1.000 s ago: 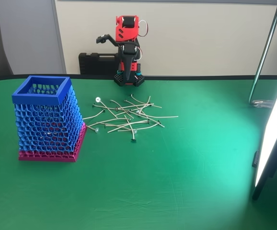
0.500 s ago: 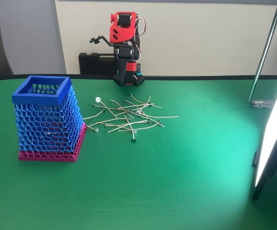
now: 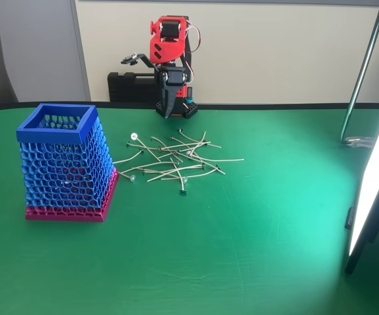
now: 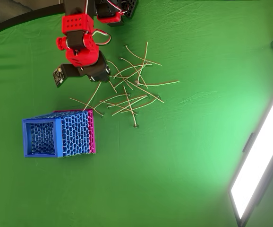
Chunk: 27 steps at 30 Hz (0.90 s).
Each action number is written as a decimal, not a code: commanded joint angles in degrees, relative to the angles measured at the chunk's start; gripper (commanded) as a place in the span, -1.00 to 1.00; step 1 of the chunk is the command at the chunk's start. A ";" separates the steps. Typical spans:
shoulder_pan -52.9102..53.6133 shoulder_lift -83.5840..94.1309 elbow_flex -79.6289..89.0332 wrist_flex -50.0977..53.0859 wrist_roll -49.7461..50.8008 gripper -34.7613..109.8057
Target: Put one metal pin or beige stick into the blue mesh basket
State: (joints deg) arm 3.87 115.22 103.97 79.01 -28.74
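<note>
Currently the hand [image 3: 166,111] hangs above the tabletop [image 3: 242,249]; it is clenched. Loose sticks [image 3: 176,161] lie beside the blue mesh basket [image 3: 65,164].

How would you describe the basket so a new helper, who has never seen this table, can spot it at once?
On the green table, look to the left of the scattered pile of thin sticks in the fixed view. The blue mesh basket stands upright there, beside the pile. It is a tall thing: honeycomb lattice walls, a solid square blue rim and a magenta-pink base.
</note>
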 commanded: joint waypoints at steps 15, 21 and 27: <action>-4.75 -4.92 2.37 -4.66 -8.70 -0.47; -5.01 -8.44 3.52 -7.29 -9.67 -0.41; -6.42 -9.23 5.36 -7.29 -10.20 -0.32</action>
State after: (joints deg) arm -1.85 106.00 109.16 72.25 -38.76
